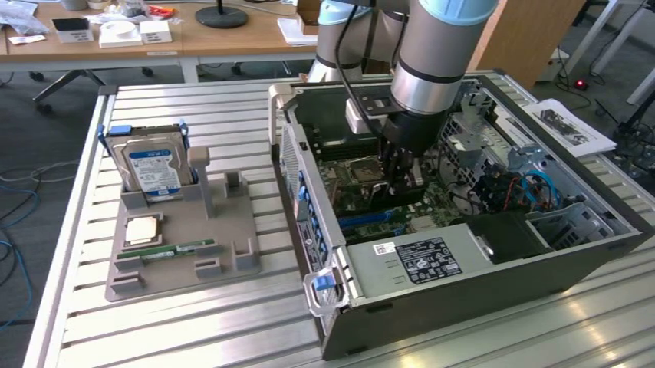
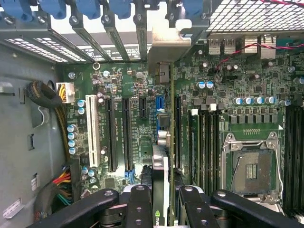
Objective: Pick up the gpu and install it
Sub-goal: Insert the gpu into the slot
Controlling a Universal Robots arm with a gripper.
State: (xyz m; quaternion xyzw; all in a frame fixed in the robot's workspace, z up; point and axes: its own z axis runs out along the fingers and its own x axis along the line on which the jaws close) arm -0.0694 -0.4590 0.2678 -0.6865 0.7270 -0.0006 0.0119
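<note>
Fingers (image 2: 137, 209) of the black tool (image 2: 161, 211) stand nearest in the wrist view, cut off by the picture's edge. They are clamped from both sides on the gpu (image 2: 160, 175), a thin card seen here only edge-on, so its fan and its flat face are hidden. A small green logo shows on the card between the fingers. The card runs away from the tool to its silver metal end bracket (image 2: 167, 45), which is at the slotted rear wall of the case, close to the blue plastic latches (image 2: 90, 7). Behind the card lies the green motherboard (image 2: 128, 80). The card stands over a short blue slot (image 2: 161, 102), between the long black slots (image 2: 111, 133) and the empty square processor socket (image 2: 249, 166). Whether the card sits in a slot I cannot tell.

In the exterior view the grey robot arm (image 1: 435, 61) goes down into the open dark grey computer case (image 1: 461, 284). The gpu under the tool is dark there and hard to make out. At the exterior view's left, well apart from the case, a beige plastic tray (image 1: 241, 230) on the slatted aluminium tabletop (image 1: 205, 330) carries an upright silver hard drive with a blue-white label (image 1: 153, 169) and a narrow green memory stick (image 1: 179, 250) lying flat.
</note>
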